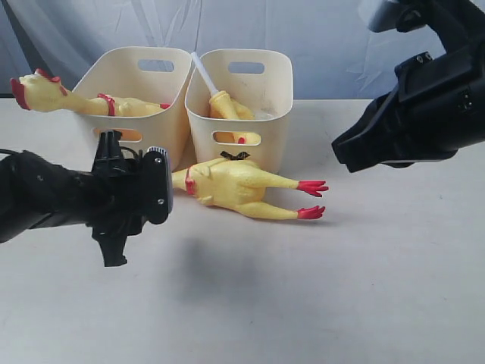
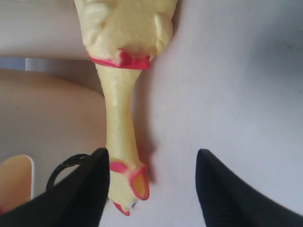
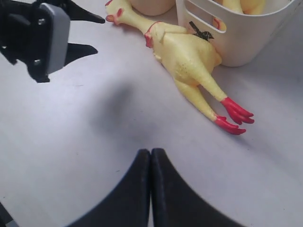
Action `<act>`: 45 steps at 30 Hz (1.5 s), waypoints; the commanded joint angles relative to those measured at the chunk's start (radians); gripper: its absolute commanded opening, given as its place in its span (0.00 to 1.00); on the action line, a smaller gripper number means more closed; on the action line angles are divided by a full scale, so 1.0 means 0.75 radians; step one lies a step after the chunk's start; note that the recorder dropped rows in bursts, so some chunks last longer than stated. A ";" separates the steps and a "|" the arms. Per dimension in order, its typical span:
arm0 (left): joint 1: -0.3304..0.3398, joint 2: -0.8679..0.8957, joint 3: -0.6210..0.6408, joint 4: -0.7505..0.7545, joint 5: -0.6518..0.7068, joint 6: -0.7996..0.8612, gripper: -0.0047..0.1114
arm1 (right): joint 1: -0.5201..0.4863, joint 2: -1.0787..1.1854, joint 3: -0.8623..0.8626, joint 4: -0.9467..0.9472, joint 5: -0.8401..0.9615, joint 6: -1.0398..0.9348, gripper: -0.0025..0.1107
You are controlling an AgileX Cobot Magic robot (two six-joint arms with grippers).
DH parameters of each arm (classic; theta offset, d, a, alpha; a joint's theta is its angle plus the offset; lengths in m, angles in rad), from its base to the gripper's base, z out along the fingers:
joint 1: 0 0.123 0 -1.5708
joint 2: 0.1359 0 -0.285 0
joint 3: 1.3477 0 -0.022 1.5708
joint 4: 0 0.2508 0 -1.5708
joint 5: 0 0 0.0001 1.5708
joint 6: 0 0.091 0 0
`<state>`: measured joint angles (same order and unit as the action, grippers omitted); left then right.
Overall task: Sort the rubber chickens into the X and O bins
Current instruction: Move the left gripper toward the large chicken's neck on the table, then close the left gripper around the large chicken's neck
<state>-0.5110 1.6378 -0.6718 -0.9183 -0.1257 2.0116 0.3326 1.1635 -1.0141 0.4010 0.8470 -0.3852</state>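
In the exterior view the left arm point(image 1: 45, 197) reaches in from the left edge, held roughly level, wrist pointing right. Its left tool point(image 2: 152, 153) is wide open, fingers point(image 2: 90, 184) spread far apart and gripping nothing. At upper right the right arm point(image 1: 424, 114) sits higher, angled down toward the middle. The right tool point(image 3: 150, 153) is closed, fingertips pressed flat together.
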 commanded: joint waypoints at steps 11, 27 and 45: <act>-0.013 0.279 -0.247 0.023 -0.015 -0.040 0.50 | -0.001 -0.015 0.006 0.025 -0.013 -0.004 0.01; -0.013 0.395 -0.325 0.034 -0.080 -0.040 0.49 | 0.001 -0.015 0.006 0.039 -0.015 -0.004 0.01; -0.013 0.395 -0.339 0.128 -0.083 -0.060 0.46 | 0.001 -0.015 0.008 0.051 -0.025 -0.007 0.01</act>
<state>-0.5153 1.9362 -0.9199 -0.8331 -0.1839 1.9756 0.3326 1.1574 -1.0141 0.4315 0.8457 -0.3852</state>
